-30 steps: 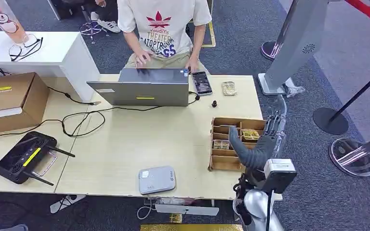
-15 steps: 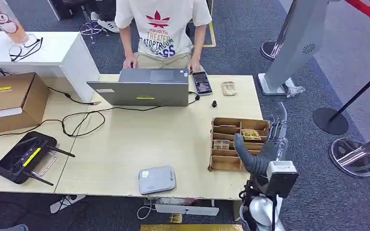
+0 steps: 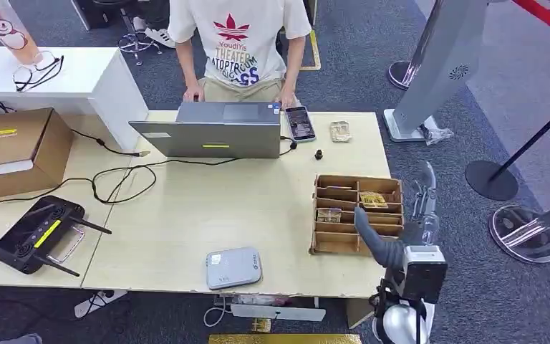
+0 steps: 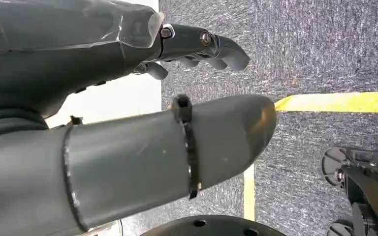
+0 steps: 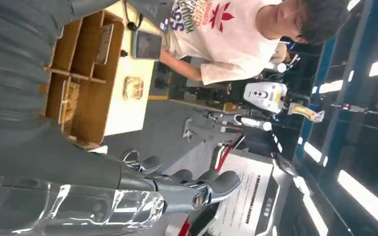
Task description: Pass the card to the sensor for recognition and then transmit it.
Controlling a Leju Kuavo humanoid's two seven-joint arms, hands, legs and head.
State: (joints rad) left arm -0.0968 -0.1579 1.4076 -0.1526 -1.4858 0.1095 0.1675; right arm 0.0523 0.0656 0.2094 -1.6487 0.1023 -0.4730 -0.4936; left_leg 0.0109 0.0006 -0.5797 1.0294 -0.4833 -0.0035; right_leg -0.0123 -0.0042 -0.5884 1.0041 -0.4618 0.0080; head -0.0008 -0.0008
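Beside the table's right edge, the right hand (image 3: 405, 228) is being held upright over grey carpet, fingers spread, nothing grasped. Cards (image 3: 373, 200) are lying in a brown slotted tray (image 3: 324, 244); a rounded grey sensor (image 3: 233, 267) is lying near the front edge. Over the carpet, the left hand (image 4: 128, 103) is hanging released.

Bright, even indoor light with soft shadows; wrist views sit turned, showing glare on glossy hand covers.
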